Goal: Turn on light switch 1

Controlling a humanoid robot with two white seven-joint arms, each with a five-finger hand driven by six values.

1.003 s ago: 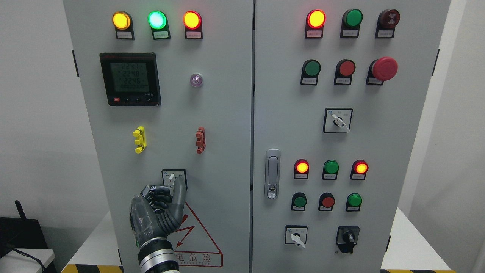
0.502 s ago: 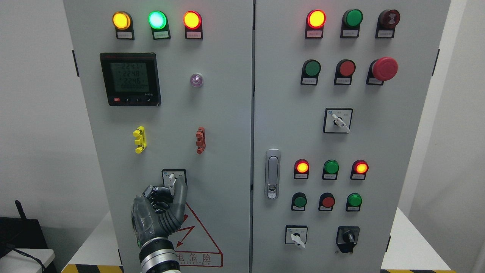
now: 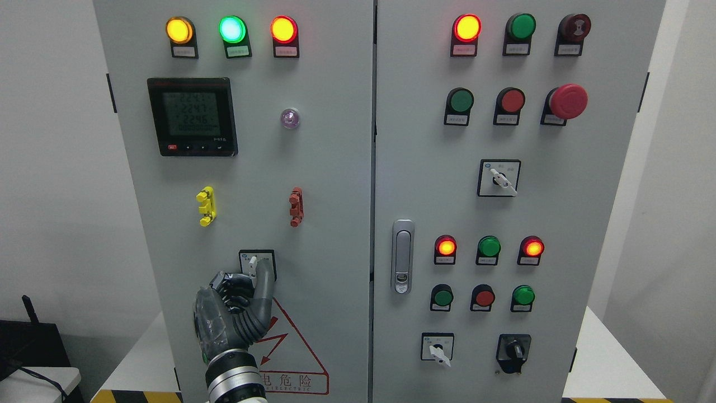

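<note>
Gripping: left hand [image 3: 238, 305] has fingers curled, thumb and fingers pinched on the selector switch [image 3: 254, 267] lever – low on the cabinet's left door [image 3: 313, 168].
Progress: grasp made; lever looks near upright, so the turn seems not yet done – judged only.
Left to do: twist lever, let go.
Right hand: not visible.
Surface: grey metal panel w/ lit lamps, meter [image 3: 192, 116].
Room: white walls, table [image 3: 142, 352] under cabinet.

Warning triangle [image 3: 293, 358] reads "危险" (partly hidden); meter [image 3: 192, 116] digits blurred.
</note>
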